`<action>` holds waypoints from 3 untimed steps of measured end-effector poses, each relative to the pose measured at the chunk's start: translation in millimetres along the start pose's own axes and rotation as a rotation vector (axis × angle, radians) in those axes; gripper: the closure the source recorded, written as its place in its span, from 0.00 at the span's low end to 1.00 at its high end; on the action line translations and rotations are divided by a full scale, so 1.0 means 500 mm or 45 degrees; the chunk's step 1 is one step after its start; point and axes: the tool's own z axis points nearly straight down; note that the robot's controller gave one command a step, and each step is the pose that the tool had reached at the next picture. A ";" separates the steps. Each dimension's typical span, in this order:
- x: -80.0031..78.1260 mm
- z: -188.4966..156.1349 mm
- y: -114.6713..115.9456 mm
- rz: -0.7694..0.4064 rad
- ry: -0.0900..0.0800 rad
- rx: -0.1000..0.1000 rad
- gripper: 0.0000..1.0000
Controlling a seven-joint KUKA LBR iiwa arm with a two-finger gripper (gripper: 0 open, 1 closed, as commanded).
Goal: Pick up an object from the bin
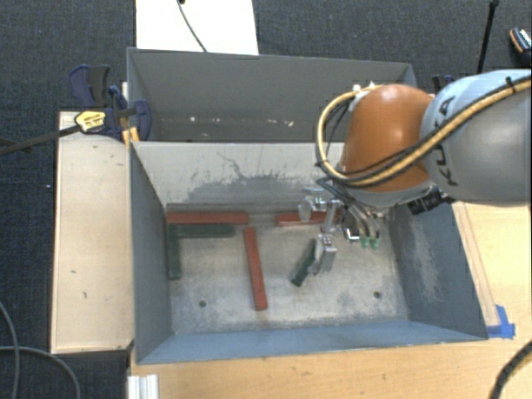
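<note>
**Dark green block lying slanted beneath the gripper**

The dark green block is lying on the floor of the grey bin, right of the middle, slanting with its upper end pointing toward the arm. The gripper is hanging right at that upper end, touching it or just beside it. From where I am standing I cannot tell how far the gripper is open, nor whether it has any hold on the block.

Just left of the block, a red-brown stick is lying lengthwise, running from the back toward the front. A longer red-brown stick is lying across the foot of the back wall, and a short red-brown piece is lying near it, just behind the gripper. Over at the left, two dark green bars are meeting in an L.

Above the gripper, the arm's orange cover is leaning in from the right, with yellow and black cables looping round it.
</note>
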 end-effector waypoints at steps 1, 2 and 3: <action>-0.047 0.169 -0.085 -0.296 -0.006 0.002 0.00; -0.048 0.167 -0.083 -0.291 -0.008 0.001 1.00; -0.066 -0.091 -0.091 -0.264 -0.022 0.003 1.00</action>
